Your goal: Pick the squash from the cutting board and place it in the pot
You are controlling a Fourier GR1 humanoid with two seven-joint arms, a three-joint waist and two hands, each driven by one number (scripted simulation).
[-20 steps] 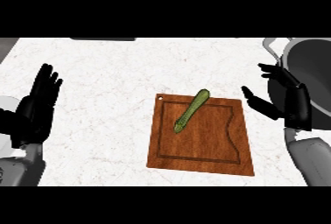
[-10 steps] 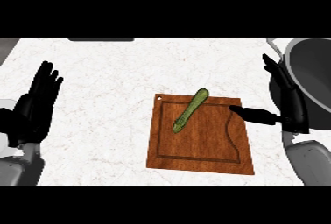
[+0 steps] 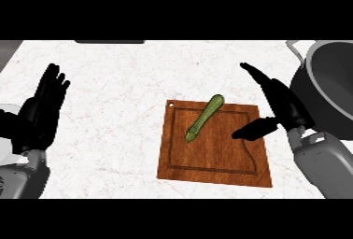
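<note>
White marbled counter (image 3: 131, 84) fills my view. On the wooden cutting board (image 3: 214, 154) lies the green squash (image 3: 205, 117) — long axis diagonal, thick end up-right, thin end down-left. My right hand (image 3: 279, 105) hovers beside it, fingers straight, thumb out. Far right, the grey pot (image 3: 328, 88) — inside looks bare. My left hand (image 3: 43, 109) rests open at left.

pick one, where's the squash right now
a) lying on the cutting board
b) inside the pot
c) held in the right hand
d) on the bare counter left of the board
a: the squash lies slantwise on the cutting board, with the open right hand beside it and not touching it.
</note>
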